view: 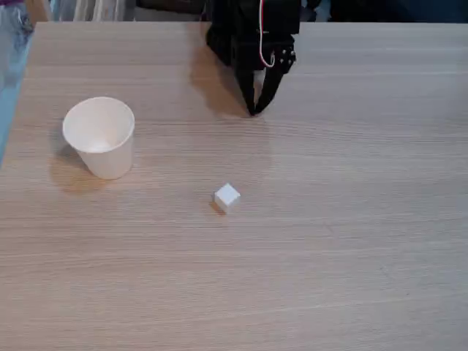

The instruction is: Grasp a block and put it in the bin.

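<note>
In the fixed view a tiny white block (227,197) lies on the wooden table near the middle. The bin (100,137), a plain white paper cup, stands upright at the left, well apart from the block. My black gripper (253,108) hangs at the far edge of the table, its fingertips pointing down close to the tabletop, some way behind the block and slightly to its right. The jaws look closed together with nothing between them.
The light wooden table (351,241) stretches wide to the right and front. The arm's black body (252,29) with a red and white wire stands at the back centre. A blue strip runs along the left edge.
</note>
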Robot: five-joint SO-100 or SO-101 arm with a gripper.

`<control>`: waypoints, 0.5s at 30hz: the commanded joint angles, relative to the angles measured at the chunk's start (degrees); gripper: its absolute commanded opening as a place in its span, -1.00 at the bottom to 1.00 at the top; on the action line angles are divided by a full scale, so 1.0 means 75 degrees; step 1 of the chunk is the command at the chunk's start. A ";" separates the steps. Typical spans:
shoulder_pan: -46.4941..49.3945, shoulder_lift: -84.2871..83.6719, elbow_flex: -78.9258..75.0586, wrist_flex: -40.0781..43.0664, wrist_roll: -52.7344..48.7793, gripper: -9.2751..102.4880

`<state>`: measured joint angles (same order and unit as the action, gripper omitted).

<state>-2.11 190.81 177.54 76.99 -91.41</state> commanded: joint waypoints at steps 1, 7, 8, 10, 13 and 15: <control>0.0059 0.0012 0.0023 0.0035 -0.0129 -0.82; 0.0059 0.0012 -0.0105 -0.0059 -0.0246 -0.82; 0.0059 0.0012 -0.0141 -0.0117 -0.0270 -0.82; 0.0070 0.0012 -0.0188 -0.0234 -0.0316 -0.82; 0.0176 0.0012 -0.0270 -0.0434 -0.0469 -0.82; 0.0270 0.0012 -0.0316 -0.0539 -0.0551 -0.82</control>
<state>-0.97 190.81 177.28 74.00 -94.66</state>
